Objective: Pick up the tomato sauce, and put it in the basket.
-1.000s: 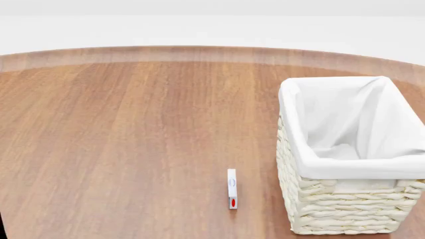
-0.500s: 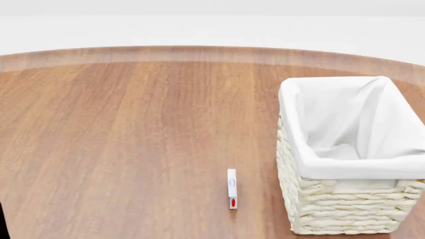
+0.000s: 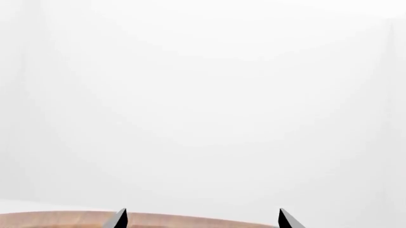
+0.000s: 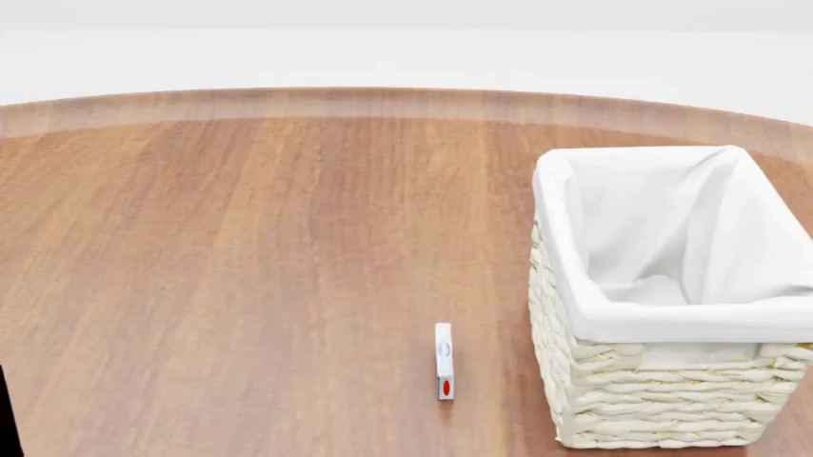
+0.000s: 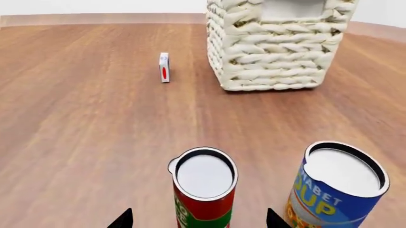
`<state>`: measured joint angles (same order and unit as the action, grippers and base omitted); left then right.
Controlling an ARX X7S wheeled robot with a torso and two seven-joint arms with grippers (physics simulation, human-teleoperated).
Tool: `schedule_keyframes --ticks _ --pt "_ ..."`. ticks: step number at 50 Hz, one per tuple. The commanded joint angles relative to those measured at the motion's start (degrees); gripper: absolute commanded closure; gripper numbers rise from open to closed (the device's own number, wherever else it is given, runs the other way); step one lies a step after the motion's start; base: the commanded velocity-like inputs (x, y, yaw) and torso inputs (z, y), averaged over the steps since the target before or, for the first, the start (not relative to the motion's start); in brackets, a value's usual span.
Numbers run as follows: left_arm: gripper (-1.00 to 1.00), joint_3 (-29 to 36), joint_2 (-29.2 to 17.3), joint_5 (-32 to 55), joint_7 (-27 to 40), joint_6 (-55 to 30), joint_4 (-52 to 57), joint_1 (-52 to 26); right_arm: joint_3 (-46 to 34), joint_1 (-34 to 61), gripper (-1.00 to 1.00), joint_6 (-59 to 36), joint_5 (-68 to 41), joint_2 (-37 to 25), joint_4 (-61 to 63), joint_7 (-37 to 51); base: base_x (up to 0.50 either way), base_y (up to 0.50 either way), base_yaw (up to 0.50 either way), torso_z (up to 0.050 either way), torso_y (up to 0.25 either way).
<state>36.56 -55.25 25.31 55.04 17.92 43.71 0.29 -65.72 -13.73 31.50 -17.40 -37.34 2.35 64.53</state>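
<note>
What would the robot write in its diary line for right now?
phase: approach | right gripper: open, tomato sauce between fingertips | left gripper: open, empty | basket: no can inside

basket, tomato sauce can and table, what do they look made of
The basket looks like cream woven wicker, shown by its braided strands, with a soft white cloth liner. The tomato sauce seems a metal tin: raised rim, pale flat top, glossy printed label. The table looks like polished wood, streaked with grain.

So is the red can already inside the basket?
No, the tomato sauce stands on the table, well short of the basket, between the right gripper's open jaws.
</note>
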Motion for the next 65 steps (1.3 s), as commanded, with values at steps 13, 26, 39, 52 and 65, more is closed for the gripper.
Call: schedule_keyframes --ticks 13,26,39,52,65 --pt "-1.0 0.2 0.7 0.1 -0.7 0.3 -1.2 0.0 -0.5 5.1 -1.0 0.4 -7.3 2.5 -7.0 -9.0 0.0 0.0 0.0 0.0 0.0" --pt "-1.0 0.1 0.7 0.2 -1.0 0.7 -1.5 0.2 0.5 6.1 -1.0 1.2 -9.6 3.2 -9.9 -10.7 0.0 0.0 0.0 0.0 0.0" --pt "-1.0 0.3 1.2 0.4 -1.4 0.1 -1.6 -0.3 1.6 5.8 -1.0 2.4 -11.1 2.6 -10.7 -10.7 0.0 0.0 0.0 0.0 0.0" --pt "-1.0 0.2 1.4 0.5 -1.8 1.0 -3.0 0.2 1.6 8.0 -1.0 0.9 -13.0 3.7 -12.3 -13.4 0.0 0.0 0.0 0.0 0.0" --pt "-1.0 -0.1 1.3 0.4 -1.8 1.6 -3.3 0.7 1.7 8.7 -1.0 0.3 -14.7 4.0 -12.8 -15.0 0.0 0.0 0.0 0.0 0.0"
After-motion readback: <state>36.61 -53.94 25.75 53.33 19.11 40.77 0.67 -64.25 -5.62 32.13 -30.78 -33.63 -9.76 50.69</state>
